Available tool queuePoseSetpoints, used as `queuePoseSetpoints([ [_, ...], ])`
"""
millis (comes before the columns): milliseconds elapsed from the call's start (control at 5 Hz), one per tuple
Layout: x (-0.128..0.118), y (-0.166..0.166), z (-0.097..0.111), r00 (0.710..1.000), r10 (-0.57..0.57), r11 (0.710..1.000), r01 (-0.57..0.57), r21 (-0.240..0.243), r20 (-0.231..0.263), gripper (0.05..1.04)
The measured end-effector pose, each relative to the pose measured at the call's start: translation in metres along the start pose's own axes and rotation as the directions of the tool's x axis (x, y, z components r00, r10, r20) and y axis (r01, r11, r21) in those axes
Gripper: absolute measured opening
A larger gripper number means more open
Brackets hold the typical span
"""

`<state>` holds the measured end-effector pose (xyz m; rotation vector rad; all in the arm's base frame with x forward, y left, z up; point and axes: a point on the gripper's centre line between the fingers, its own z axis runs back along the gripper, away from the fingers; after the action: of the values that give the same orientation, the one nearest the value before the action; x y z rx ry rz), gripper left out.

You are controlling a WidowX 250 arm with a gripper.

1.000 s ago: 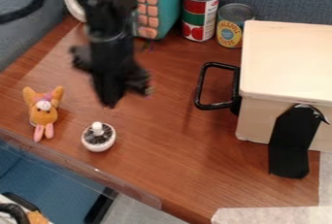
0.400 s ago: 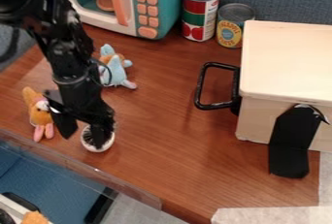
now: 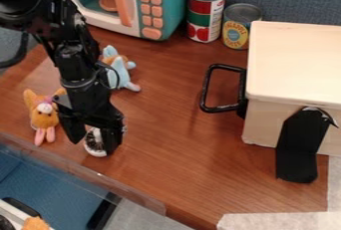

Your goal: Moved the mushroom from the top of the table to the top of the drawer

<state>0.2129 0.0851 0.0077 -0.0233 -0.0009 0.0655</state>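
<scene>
The mushroom [image 3: 94, 148], a small white cup shape with a dark speckled face, sits on the wooden table at the lower left. My gripper [image 3: 92, 141] hangs low over it and stands open, one finger on either side. The right finger covers part of the mushroom, and a gap shows on the left. On the right stands the drawer [image 3: 299, 64], a pale box with a flat top and a black handle on its left side.
An orange plush toy [image 3: 44, 116] lies just left of the gripper, a blue one [image 3: 118, 72] behind it. Two cans [image 3: 205, 17] and a toy microwave [image 3: 160, 5] line the back. A clear ledge [image 3: 100, 178] borders the front.
My gripper has come down from the upper area to the mushroom, then shifted slightly right, so that its fingers straddle it. The blue toy and microwave have come into fuller view.
</scene>
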Motion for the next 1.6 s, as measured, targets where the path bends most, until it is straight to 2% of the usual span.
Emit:
queuePoseSetpoints([
  [200, 0.003, 0.000, -0.002, 1.000, 0.010, 1.000, -0.010, 0.004, -0.008, 1.000],
  [400, 0.005, 0.002, -0.008, 0.999, 0.022, 1.000, -0.021, 0.020, -0.047, 1.000],
  [600, 0.006, 0.004, -0.014, 0.992, 0.068, 0.997, -0.063, 0.050, -0.110, 0.952],
  [800, 0.006, 0.004, -0.013, 0.986, 0.089, 0.995, -0.084, 0.047, -0.140, 0.879],
  [1000, 0.007, 0.003, -0.005, 0.988, 0.090, 0.996, -0.086, 0.039, -0.124, 0.879],
  [1200, 0.021, -0.021, 0.049, 0.997, 0.061, 0.998, -0.062, 0.029, 0.039, 0.879],
  [1400, 0.055, -0.075, 0.096, 0.982, 0.012, 1.000, -0.007, -0.029, 0.191, 0.879],
  [1600, 0.088, -0.126, 0.144, 0.959, -0.060, 0.993, 0.085, -0.081, 0.276, 0.879],
])
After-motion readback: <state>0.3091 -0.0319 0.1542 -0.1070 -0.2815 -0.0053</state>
